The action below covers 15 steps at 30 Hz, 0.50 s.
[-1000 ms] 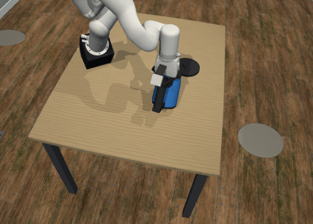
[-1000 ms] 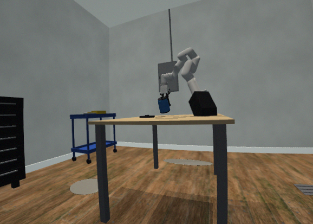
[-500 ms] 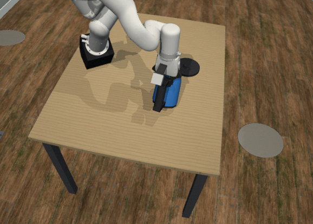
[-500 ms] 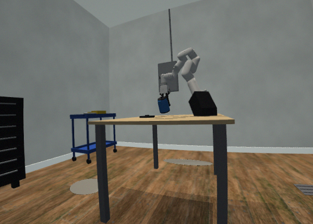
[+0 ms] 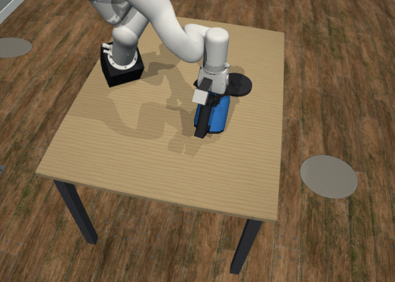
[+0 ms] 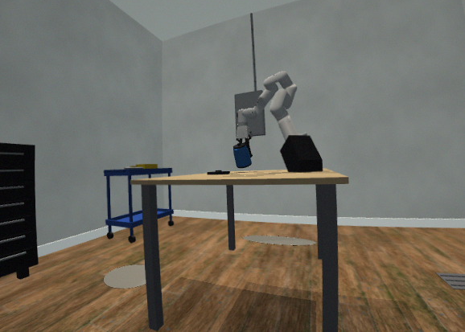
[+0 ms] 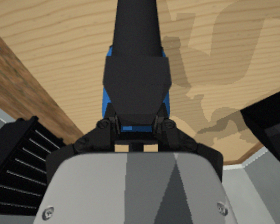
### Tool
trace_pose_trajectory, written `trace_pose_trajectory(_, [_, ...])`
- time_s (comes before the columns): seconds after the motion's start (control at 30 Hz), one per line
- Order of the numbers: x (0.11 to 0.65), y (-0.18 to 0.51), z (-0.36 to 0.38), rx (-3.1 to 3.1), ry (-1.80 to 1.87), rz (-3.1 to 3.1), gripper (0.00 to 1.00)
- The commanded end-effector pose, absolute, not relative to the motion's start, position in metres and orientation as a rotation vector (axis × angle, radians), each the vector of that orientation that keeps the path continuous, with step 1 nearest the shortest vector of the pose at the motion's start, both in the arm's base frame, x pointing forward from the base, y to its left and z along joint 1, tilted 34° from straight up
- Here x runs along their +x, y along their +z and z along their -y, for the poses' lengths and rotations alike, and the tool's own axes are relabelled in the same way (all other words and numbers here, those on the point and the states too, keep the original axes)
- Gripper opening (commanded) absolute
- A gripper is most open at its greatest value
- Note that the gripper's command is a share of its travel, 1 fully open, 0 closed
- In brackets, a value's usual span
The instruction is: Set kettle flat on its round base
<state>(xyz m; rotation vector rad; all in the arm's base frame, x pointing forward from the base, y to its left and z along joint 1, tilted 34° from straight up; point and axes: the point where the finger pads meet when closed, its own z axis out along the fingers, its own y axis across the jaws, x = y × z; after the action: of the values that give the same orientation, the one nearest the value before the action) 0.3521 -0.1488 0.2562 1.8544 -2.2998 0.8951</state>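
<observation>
The blue kettle (image 5: 214, 113) with a black handle (image 5: 202, 120) hangs tilted in the air above the table, clear of the top in the side view (image 6: 242, 156). My gripper (image 5: 209, 100) is shut on the upper part of the handle from above. In the wrist view the black handle (image 7: 137, 70) fills the middle, with the blue body (image 7: 109, 100) showing at its edges, and my fingers clamp it. The round black base (image 5: 239, 84) with its stud up lies flat on the table just beyond the kettle; it also shows in the side view (image 6: 218, 172). The kettle is beside the base, not over its middle.
The arm's black mount (image 5: 121, 65) stands at the table's left edge. The table's right edge (image 5: 281, 129) is close to the base. A blue cart (image 6: 137, 196) and a black drawer cabinet (image 6: 16, 208) stand on the floor away from the table.
</observation>
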Motion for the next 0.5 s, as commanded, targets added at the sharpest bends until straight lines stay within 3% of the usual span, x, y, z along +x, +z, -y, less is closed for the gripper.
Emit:
trace_pose_trajectory(0.0, [0.355,0.255,0.143,1.854,0.9,2.301,0.0])
trace_pose_trajectory(0.47, [0.363,0.246,0.122,1.854,0.9,2.301,0.0])
